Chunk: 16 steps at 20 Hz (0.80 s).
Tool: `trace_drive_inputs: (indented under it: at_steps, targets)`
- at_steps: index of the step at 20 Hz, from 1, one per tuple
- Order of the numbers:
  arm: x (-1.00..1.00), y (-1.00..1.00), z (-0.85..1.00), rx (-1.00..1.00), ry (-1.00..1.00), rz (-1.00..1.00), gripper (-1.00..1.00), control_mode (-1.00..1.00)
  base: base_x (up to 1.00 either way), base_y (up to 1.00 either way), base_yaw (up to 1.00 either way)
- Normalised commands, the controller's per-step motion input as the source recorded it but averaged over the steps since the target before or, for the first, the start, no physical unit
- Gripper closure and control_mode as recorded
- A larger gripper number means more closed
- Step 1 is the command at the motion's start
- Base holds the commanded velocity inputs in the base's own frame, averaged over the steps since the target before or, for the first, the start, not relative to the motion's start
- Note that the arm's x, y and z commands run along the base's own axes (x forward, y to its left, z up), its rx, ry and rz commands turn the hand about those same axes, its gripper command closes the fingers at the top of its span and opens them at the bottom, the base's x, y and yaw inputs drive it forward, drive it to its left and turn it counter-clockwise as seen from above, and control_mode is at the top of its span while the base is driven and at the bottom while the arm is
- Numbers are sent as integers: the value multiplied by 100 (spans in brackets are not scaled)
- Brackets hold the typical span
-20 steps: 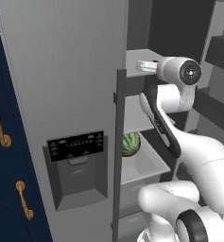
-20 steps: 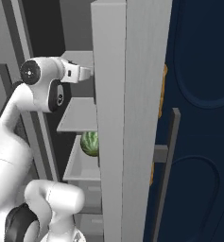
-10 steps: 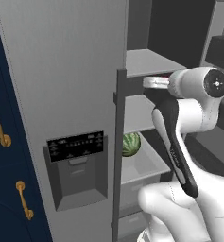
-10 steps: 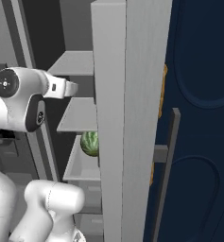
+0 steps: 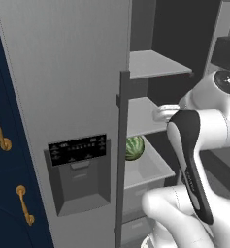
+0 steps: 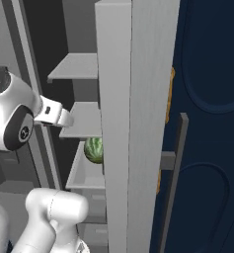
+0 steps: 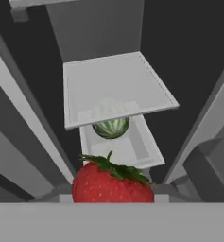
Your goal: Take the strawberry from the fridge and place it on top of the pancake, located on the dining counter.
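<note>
Hand view puts the strawberry right at the camera, pinched in the gripper. Beyond it lie a bare fridge shelf and the watermelon in its drawer. Best to back straight out, clear of the door edge, grip steady.

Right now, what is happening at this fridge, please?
The white robot arm has its claw in front of the open fridge, and the hand view shows the strawberry right at the claw, apparently held. The grey shelves lie beyond it, and the watermelon sits in the drawer below them. The strawberry is off the shelves, not yet carried away from the fridge.
</note>
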Motion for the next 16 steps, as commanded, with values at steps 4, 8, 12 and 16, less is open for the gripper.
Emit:
trace_drive_inputs:
  at_steps: [4, 8, 12, 16]
  targets:
    - [1, -5, -50, -2, 22, 0, 100, -100, 0, 0, 0]
    - [2, -14, -25, 0, 3, 0, 100, -100, 0, 0, 0]
    - [0, -1, -30, 0, 0, 0, 100, -100, 0, 0, 0]
    - [0, 0, 0, 0, 0, 0, 100, -100, 0, 0, 0]
